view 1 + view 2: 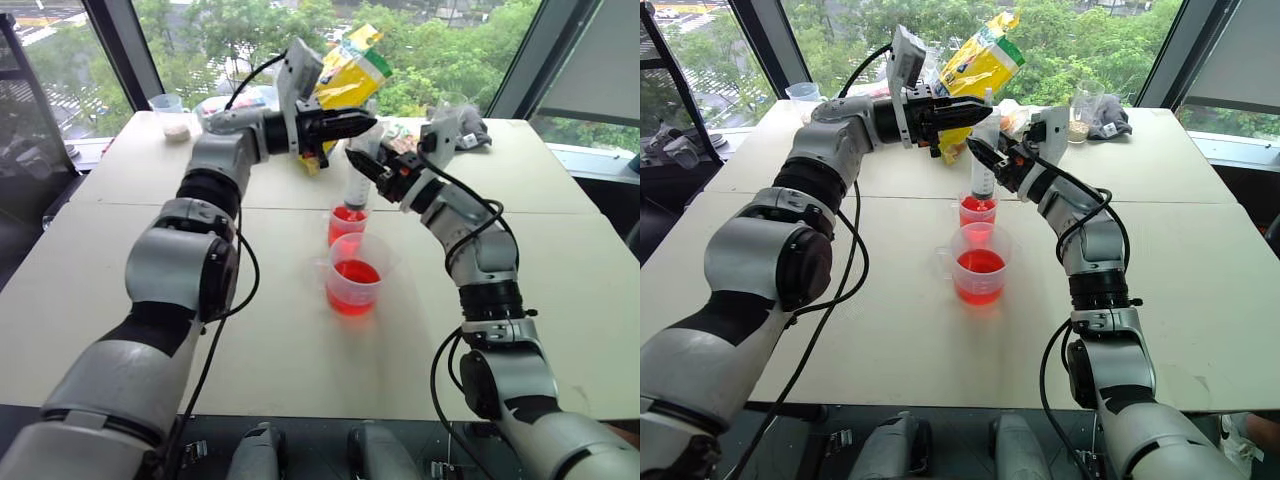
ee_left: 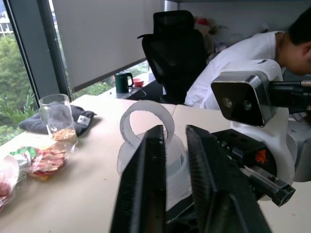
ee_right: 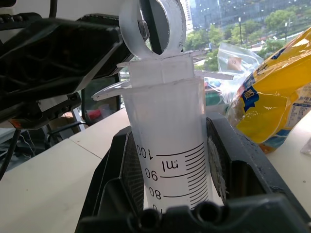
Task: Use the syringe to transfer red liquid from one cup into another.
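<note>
The white table [image 1: 560,270] carries the wide handled cup [image 1: 980,265] at its centre, part filled with red liquid [image 1: 980,262]; the narrower cup [image 1: 978,210], also holding red liquid, stands just beyond it at twelve o'clock. The syringe [image 1: 984,165] stands upright over the narrower cup, its nozzle dipping toward the cup's mouth. The right gripper [image 3: 170,160], reaching in from four o'clock, pinches the barrel: the right wrist view shows both fingers pressed against the clear wall on either side of the printed graduations, a detail the head views leave too small to read. The left gripper [image 1: 352,124] comes in level from nine o'clock at the plunger top; the left wrist view shows its two fingers [image 2: 141,189] parted, the white plunger ring [image 2: 146,127] beyond them to the left of the gap, though whether they touch it cannot be told. That view alone also takes in a seated person [image 2: 252,53] and a black office chair [image 2: 175,48] beyond the table. A yellow bag [image 1: 350,75] lies at twelve o'clock, a glass of grains [image 2: 59,119] at two o'clock beside a dark cloth [image 1: 1110,118].
</note>
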